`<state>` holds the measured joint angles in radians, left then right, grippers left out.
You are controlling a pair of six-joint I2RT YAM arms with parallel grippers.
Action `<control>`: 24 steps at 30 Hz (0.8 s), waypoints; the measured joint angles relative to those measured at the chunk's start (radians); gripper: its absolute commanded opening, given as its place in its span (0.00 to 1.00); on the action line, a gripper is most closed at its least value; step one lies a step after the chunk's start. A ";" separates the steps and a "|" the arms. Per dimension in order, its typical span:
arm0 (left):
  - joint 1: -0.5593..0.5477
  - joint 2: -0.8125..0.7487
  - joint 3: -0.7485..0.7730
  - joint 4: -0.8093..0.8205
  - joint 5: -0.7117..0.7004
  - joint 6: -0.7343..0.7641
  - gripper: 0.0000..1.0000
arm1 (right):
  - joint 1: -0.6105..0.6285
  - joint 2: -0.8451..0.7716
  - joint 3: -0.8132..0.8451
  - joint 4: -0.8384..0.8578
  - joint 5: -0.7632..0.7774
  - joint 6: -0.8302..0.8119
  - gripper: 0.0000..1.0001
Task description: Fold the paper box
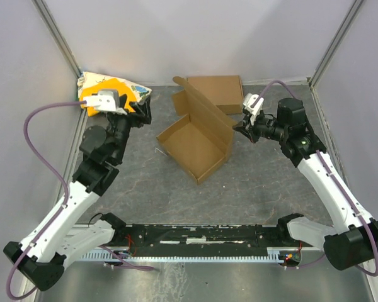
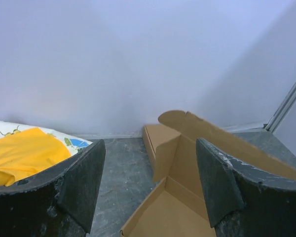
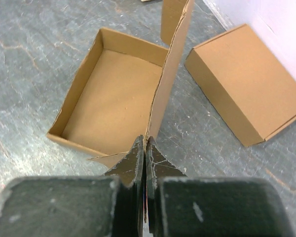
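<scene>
With your right gripper (image 3: pixel 145 144) pinched shut on the edge of the upright lid of the paper box (image 3: pixel 113 94), its tray just ahead and left, guide the lid slowly while the wide-open, empty left gripper (image 2: pixel 150 187) touches nothing.

Reaches up the left side with the white-and-black left arm, elbow bent, its black two-finger left gripper (image 2: pixel 149 168) spread wide and empty. Stretches the white-and-black right arm inward from the right, black two-finger right gripper (image 3: pixel 144 157) pressed together on the upright panel of the plain brown cardboard paper box (image 3: pixel 113 94).
</scene>
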<state>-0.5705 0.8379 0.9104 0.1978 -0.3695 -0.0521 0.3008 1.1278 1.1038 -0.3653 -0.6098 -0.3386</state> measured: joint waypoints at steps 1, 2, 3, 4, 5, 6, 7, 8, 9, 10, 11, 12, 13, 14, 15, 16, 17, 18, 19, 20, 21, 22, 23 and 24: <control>0.001 0.023 0.043 -0.027 0.000 0.000 0.83 | 0.000 -0.003 -0.004 -0.007 -0.022 -0.033 0.01; 0.002 0.049 0.082 -0.048 0.005 0.000 0.85 | 0.000 -0.007 -0.008 -0.011 -0.035 -0.056 0.02; 0.002 0.078 0.115 -0.066 0.014 0.000 0.86 | 0.000 -0.013 -0.016 -0.013 -0.051 -0.080 0.02; 0.002 0.106 0.141 -0.080 0.028 0.000 0.86 | 0.000 -0.021 -0.025 -0.014 -0.064 -0.100 0.02; 0.003 0.139 0.168 -0.101 0.044 0.000 0.88 | 0.000 -0.027 -0.032 -0.016 -0.072 -0.113 0.02; 0.003 0.175 0.196 -0.122 0.065 0.000 0.88 | 0.000 -0.035 -0.040 -0.018 -0.083 -0.127 0.02; 0.003 0.206 0.218 -0.138 0.083 0.000 0.88 | 0.000 -0.041 -0.045 -0.021 -0.092 -0.138 0.02; 0.004 0.248 0.243 -0.163 0.108 0.000 0.88 | 0.000 -0.047 -0.049 -0.024 -0.103 -0.150 0.02; 0.005 0.285 0.262 -0.183 0.134 -0.001 0.88 | 0.000 -0.055 -0.053 -0.029 -0.114 -0.164 0.02; 0.005 0.315 0.276 -0.205 0.163 -0.002 0.87 | 0.000 -0.063 -0.055 -0.040 -0.125 -0.180 0.02; 0.006 0.334 0.283 -0.221 0.188 -0.002 0.87 | 0.000 -0.071 -0.055 -0.052 -0.132 -0.195 0.02; 0.006 0.351 0.290 -0.244 0.217 -0.002 0.87 | 0.000 -0.084 -0.055 -0.068 -0.139 -0.216 0.02; 0.006 0.364 0.303 -0.275 0.253 -0.002 0.87 | 0.000 -0.100 -0.055 -0.092 -0.149 -0.246 0.02; 0.006 0.369 0.312 -0.291 0.280 -0.002 0.87 | 0.000 -0.109 -0.055 -0.108 -0.154 -0.267 0.02; 0.006 0.372 0.329 -0.317 0.320 -0.001 0.87 | 0.000 -0.117 -0.050 -0.135 -0.159 -0.295 0.02; 0.006 0.372 0.346 -0.333 0.355 0.001 0.87 | 0.000 -0.120 -0.040 -0.166 -0.161 -0.322 0.02; 0.008 0.370 0.364 -0.343 0.399 0.003 0.87 | 0.000 -0.118 -0.026 -0.196 -0.162 -0.344 0.02; 0.008 0.365 0.381 -0.349 0.438 0.011 0.87 | 0.000 -0.111 -0.009 -0.224 -0.163 -0.367 0.02; 0.008 0.359 0.391 -0.355 0.475 0.019 0.87 | 0.000 -0.100 0.011 -0.249 -0.166 -0.387 0.02; 0.008 0.347 0.399 -0.361 0.512 0.034 0.87 | 0.000 -0.089 0.029 -0.264 -0.168 -0.399 0.02; 0.008 0.332 0.404 -0.370 0.552 0.047 0.87 | 0.000 -0.073 0.053 -0.280 -0.171 -0.414 0.02; 0.008 0.315 0.405 -0.379 0.592 0.066 0.88 | 0.000 -0.058 0.073 -0.296 -0.172 -0.424 0.02; 0.008 0.298 0.405 -0.389 0.632 0.087 0.88 | 0.000 -0.045 0.089 -0.305 -0.173 -0.429 0.02; 0.008 0.285 0.405 -0.395 0.665 0.106 0.89 | 0.000 -0.028 0.109 -0.316 -0.174 -0.434 0.02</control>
<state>-0.5625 1.1229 1.3155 -0.1970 0.2955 0.0540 0.3008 1.0996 1.2129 -0.6811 -0.7834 -0.7727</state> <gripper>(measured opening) 0.874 0.024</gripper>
